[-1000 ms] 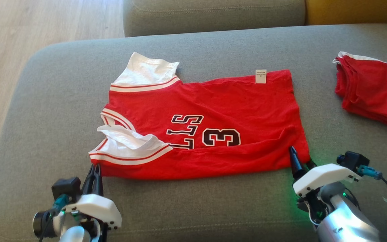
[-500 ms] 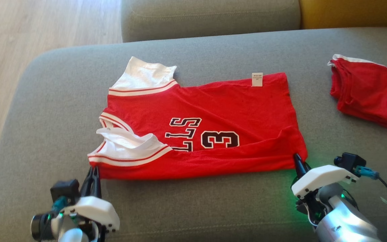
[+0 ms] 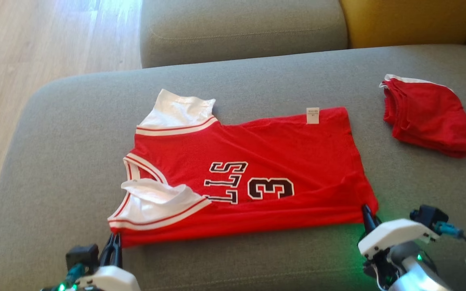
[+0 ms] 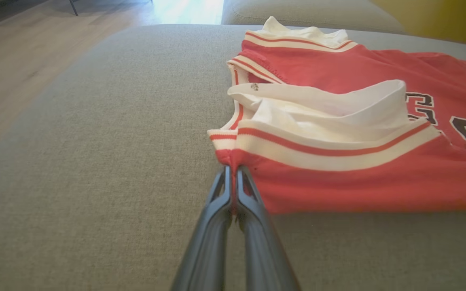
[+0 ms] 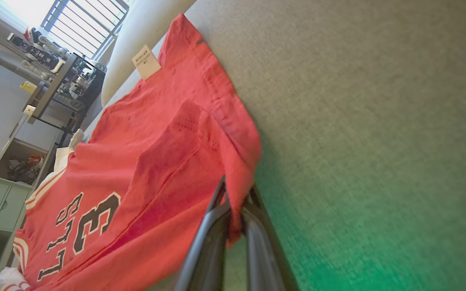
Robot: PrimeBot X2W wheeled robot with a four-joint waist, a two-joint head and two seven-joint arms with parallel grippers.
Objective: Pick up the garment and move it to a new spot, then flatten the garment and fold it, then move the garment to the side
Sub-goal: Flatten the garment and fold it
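Observation:
A red jersey, the garment, with white striped trim and black lettering lies spread on the grey sofa cushion. My left gripper is shut on its near left corner, by the white armhole trim; the left wrist view shows the red cloth pinched between the fingertips of that gripper. My right gripper is shut on the near right hem corner, with the red cloth caught between the fingertips of this gripper and slightly raised there.
A second red garment lies folded at the cushion's right. A grey backrest and a yellow cushion stand behind. Wooden floor lies to the left. Shelving shows in the right wrist view.
My right gripper has closed on the jersey's near right hem corner. The head camera has tilted, so the whole scene sits lower in view. The left grip is unchanged.

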